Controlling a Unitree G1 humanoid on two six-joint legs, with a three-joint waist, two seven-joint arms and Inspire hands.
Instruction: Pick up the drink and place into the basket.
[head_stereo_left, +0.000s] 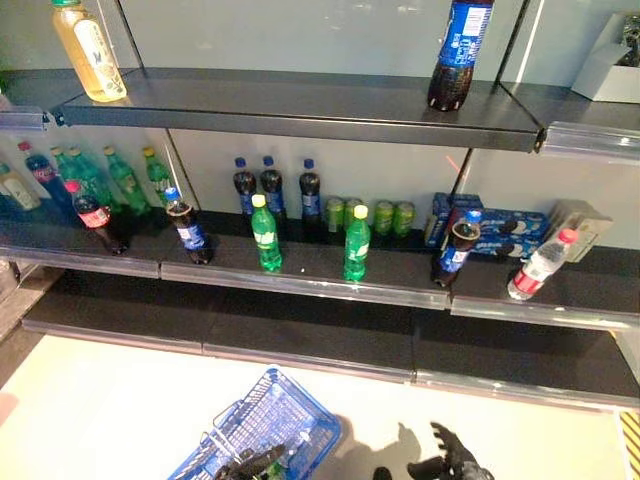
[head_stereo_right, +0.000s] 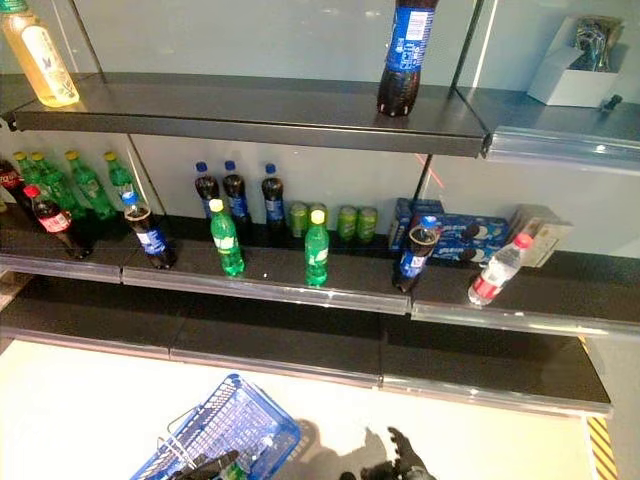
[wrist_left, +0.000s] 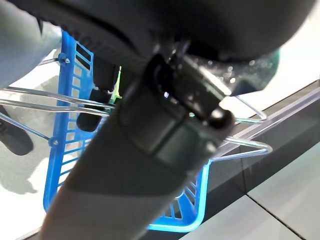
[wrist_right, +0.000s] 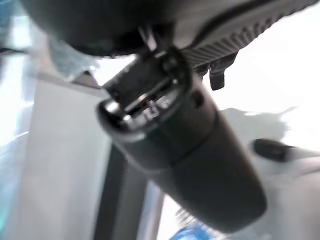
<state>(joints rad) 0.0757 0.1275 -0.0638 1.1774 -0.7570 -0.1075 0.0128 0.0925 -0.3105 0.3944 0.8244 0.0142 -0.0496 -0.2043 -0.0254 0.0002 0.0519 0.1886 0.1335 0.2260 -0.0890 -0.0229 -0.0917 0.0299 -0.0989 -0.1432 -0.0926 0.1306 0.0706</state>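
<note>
A blue plastic basket with wire handles hangs at the bottom of the eye views, just above the pale floor. My left hand is at its near rim. In the left wrist view its dark fingers curl round the wire handles. A bit of green, seemingly a bottle, shows inside the basket beside that hand, mostly hidden. My right hand hovers to the right of the basket, fingers spread and empty. Two green drink bottles stand at the middle shelf's front.
The middle shelf also carries cola bottles, green cans, blue snack boxes and a leaning water bottle. A yellow drink and a cola bottle stand on the top shelf. The lowest shelf juts out ahead.
</note>
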